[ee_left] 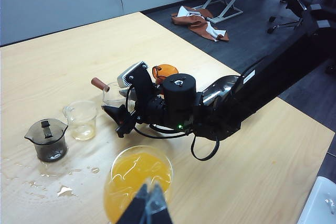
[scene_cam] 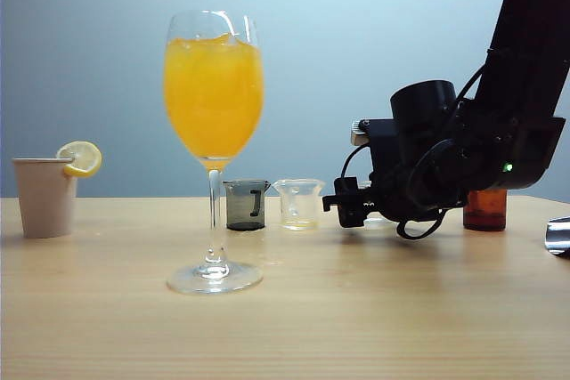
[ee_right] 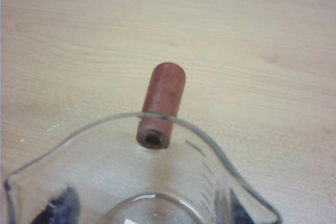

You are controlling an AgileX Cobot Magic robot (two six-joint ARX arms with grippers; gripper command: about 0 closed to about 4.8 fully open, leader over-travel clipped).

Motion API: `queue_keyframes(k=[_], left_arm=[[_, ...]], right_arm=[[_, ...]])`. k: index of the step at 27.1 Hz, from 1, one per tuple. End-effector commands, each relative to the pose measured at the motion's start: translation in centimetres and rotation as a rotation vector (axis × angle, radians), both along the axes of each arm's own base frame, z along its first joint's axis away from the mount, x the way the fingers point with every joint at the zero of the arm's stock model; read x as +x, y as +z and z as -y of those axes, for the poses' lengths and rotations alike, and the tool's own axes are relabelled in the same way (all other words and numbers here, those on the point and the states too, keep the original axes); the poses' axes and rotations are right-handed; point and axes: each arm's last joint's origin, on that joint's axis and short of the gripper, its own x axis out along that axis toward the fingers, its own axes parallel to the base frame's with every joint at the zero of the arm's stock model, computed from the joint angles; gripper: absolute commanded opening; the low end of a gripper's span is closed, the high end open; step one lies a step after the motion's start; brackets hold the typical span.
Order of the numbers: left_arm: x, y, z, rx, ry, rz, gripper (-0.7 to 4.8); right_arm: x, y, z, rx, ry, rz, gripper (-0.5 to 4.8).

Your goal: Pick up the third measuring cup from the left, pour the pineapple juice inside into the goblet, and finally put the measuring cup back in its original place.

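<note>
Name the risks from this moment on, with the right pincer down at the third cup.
1. The right pincer straddles the third measuring cup; pulling away crooked may drag or tip it into the clear cup beside it.
2. The goblet is nearly brimful; a bump would likely slop it.
3. Spilled drops wet the table.

Black arm [scene_cam: 534, 51] — looped cables, green light

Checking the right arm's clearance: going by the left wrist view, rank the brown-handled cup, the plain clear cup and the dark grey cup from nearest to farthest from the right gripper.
From the right gripper:
1. brown-handled cup, right at it.
2. plain clear cup, next along the row.
3. dark grey cup, row's far end.
</note>
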Motion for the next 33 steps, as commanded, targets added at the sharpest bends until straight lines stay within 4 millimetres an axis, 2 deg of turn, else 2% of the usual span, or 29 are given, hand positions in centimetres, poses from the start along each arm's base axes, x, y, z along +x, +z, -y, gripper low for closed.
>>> queue_keyframes(k=[1, 8, 15, 30, 31, 33], left_arm=[[0.0, 0.2, 0.0, -0.007, -0.004, 0.014, -0.05], [0.0, 0.2, 0.0, -0.007, -0.004, 0.014, -0.05], [0.0, 0.2, 0.0, -0.007, -0.004, 0.014, -0.05], [0.0, 0.2, 0.0, -0.007, 0.001, 0.017, -0.05], [0.0, 0.2, -0.1, -0.006, 0.006, 0.017, -0.05], [0.0, 0.2, -0.1, -0.002, 0.022, 0.018, -0.05]], right_arm=[[0.1, 0.4, -0.1, 0.015, 0.002, 0.020, 3.13], [0.1, 0.3, -0.1, 0.011, 0.002, 0.011, 4.02], [-0.1, 0.5, -0.1, 0.003, 0.003, -0.006, 4.01], [-3.0, 4.1, 1.1, -0.056, 0.005, -0.163, 3.99], [-3.2, 4.3, 1.2, -0.056, 0.011, -0.176, 3.93], [-3.7, 4.9, 1.3, -0.061, 0.049, -0.222, 2.97]])
